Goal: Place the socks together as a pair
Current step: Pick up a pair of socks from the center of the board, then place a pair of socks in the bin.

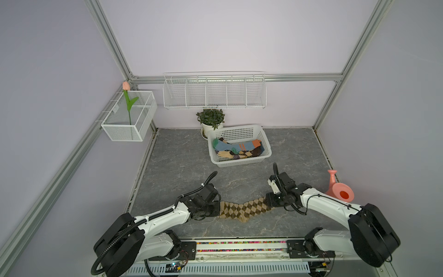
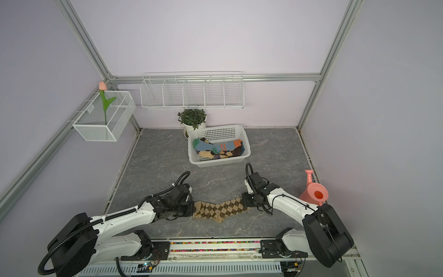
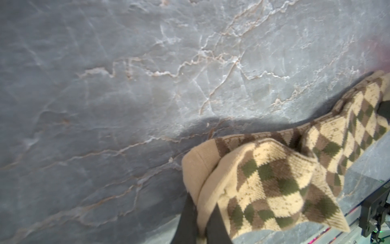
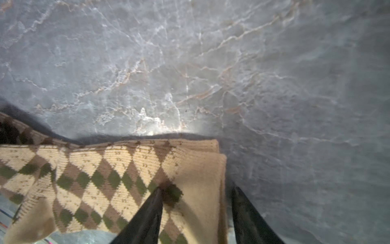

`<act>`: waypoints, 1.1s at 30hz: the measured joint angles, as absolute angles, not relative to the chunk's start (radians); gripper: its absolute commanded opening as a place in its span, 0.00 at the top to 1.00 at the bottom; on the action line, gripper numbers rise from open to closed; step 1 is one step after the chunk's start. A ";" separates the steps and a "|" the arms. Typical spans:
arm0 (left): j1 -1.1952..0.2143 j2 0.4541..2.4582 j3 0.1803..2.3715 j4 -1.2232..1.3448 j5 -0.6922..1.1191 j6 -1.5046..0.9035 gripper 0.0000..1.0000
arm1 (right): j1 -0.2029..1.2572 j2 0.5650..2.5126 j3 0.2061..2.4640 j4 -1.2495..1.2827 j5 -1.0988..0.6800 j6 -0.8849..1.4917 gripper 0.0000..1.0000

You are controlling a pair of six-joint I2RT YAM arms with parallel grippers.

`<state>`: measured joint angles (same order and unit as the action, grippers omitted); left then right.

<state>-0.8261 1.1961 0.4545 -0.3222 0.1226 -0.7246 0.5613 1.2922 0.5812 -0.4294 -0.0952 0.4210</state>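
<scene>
1. The grey marbled tabletop [image 1: 182, 153] carries everything.
2. A white plastic basket [image 1: 242, 163] stands at the back. It holds a heap of socks, with a blue sock with orange stripes [image 1: 239, 146] lying on top.
3. Two tan argyle socks [image 1: 244, 209] lie stacked one on the other near the front edge, stretched between the two grippers.
4. A pink watering can [image 1: 339, 189] stands well to the right.
5. The left gripper [image 3: 200, 205] has its jaws pressed together, pinching the toe end of the stack.
6. The right gripper [image 4: 196, 189] has its jaws spread. One finger is on the cuff and the other is just past its edge.
</scene>
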 measured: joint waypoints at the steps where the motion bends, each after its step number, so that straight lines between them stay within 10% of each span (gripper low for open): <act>1: -0.826 1.200 0.455 -0.318 0.124 -0.725 1.00 | 0.568 1.293 0.581 -0.429 -0.094 0.422 0.58; 7: -0.828 1.201 0.455 -0.307 0.120 -0.722 1.00 | 0.611 1.315 0.583 -0.429 -0.076 0.447 0.93; 33: -0.713 1.273 1.065 -0.542 -0.067 -0.530 1.00 | 0.452 1.276 1.038 -0.573 -0.213 0.342 0.93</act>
<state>-0.7132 1.2728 1.0645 -0.5419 -0.0666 -0.5304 0.4522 1.2758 1.0382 -0.5732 -0.2134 0.3424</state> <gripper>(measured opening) 0.060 0.084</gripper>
